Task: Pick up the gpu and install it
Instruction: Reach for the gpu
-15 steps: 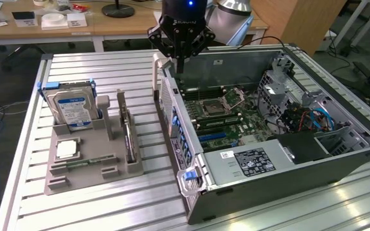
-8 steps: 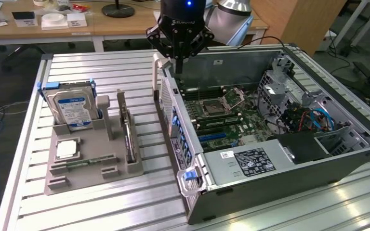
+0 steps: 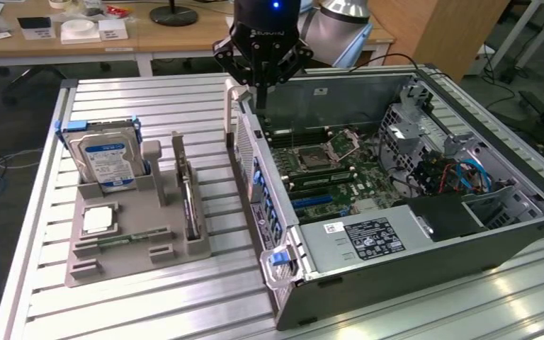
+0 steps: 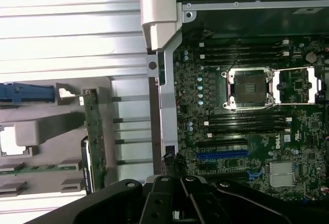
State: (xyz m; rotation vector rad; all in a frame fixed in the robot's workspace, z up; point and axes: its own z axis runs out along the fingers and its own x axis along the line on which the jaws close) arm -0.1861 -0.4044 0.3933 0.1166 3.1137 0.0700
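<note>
- The black gripper (image 3: 261,99) hangs at about 12 o'clock in the exterior view, over the rear wall of the open grey computer case (image 3: 423,276). Its fingers are clenched together on nothing.
- The thin dark gpu card (image 3: 190,207) stands on edge in a slot of the grey plastic holder tray (image 3: 111,265). It is at about 7 o'clock from the gripper and well apart from it.
- In the same tray, a silver hard drive with a blue-white label (image 3: 108,161) stands upright at the card's 10 o'clock. A square silvery chip (image 3: 100,218) and a narrow green memory stick (image 3: 121,241) lie at the drive's 6 o'clock.
- A bare strip of the ribbed aluminium table (image 3: 159,312) runs between tray and case, and the case's rear wall rises along it.
- Inside the case the green motherboard (image 3: 333,173) lies open from above. A silver power supply box with a black label (image 3: 371,241) sits at its 5 o'clock, and blue cables (image 3: 466,173) at its 3 o'clock.
- The nearly edge-on view hides most of the card's face. Its end bracket is hard to make out.
</note>
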